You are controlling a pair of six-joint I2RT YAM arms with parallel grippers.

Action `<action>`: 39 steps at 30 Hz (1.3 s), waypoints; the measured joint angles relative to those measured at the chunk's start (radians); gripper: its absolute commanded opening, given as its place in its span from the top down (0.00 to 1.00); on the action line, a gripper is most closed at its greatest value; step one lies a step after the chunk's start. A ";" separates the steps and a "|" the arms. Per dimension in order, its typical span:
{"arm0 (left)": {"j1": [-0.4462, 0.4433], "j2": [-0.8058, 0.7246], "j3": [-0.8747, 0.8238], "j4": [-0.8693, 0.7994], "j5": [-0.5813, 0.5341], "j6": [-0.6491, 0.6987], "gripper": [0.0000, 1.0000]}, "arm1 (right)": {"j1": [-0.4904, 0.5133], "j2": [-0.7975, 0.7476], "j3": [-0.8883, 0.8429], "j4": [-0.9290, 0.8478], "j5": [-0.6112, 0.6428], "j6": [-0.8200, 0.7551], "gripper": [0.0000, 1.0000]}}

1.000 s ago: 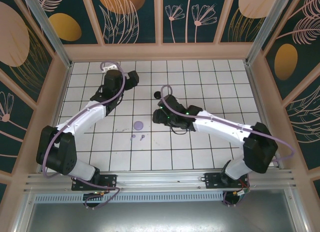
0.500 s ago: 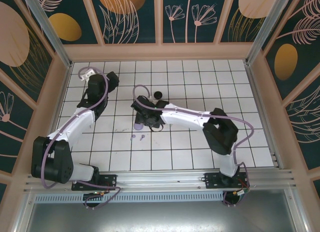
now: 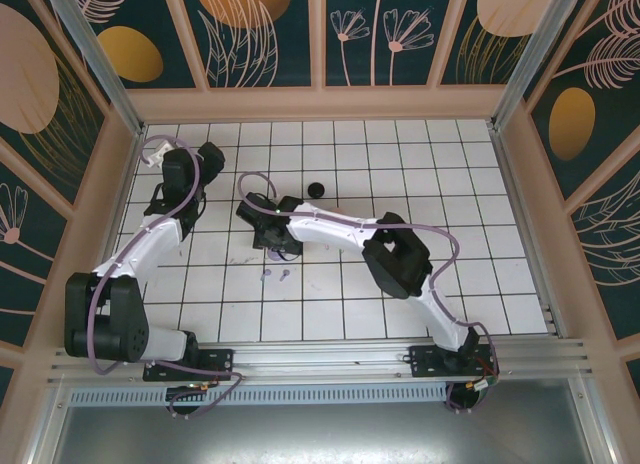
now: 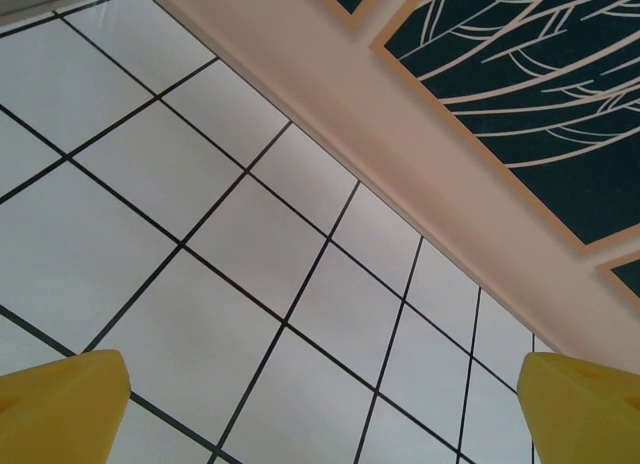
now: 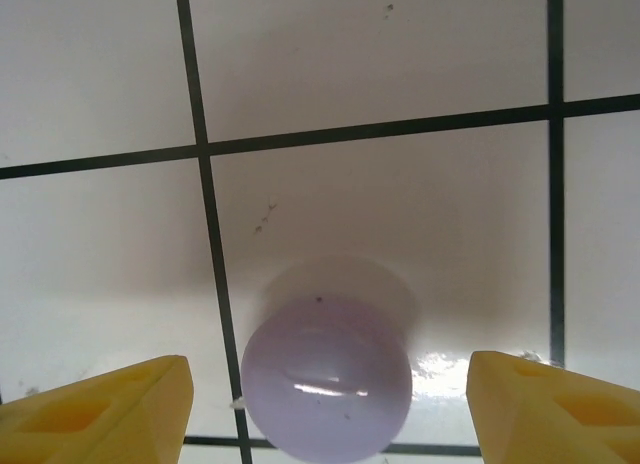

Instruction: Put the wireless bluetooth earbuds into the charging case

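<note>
Right gripper (image 5: 328, 386) spread wide above the lilac charging case (image 5: 327, 376).

My two yellow fingers (image 5: 100, 414) come in at the bottom corners, one left and one right, well apart. The case sits in the gap between them and touches neither. It looks smooth and rounded from here, with a thin streak of light across its top. It lies on white tiles (image 5: 380, 44), just to the right of a black grout line (image 5: 205, 244) that runs up the view. A soft shadow (image 5: 340, 274) spreads above it, and a bright glint (image 5: 445, 362) shows on the tile to its right.
</note>
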 measured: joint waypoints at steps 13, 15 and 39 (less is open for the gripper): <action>0.003 -0.002 -0.038 0.009 0.021 -0.046 0.01 | 0.003 0.093 0.101 -0.070 0.002 0.000 0.29; 0.003 -0.011 -0.040 0.008 0.030 -0.055 0.01 | 0.003 0.093 0.102 -0.073 0.002 0.000 0.30; 0.003 -0.127 -0.059 -0.082 -0.022 -0.220 0.01 | 0.005 0.115 0.116 -0.080 0.001 0.000 0.53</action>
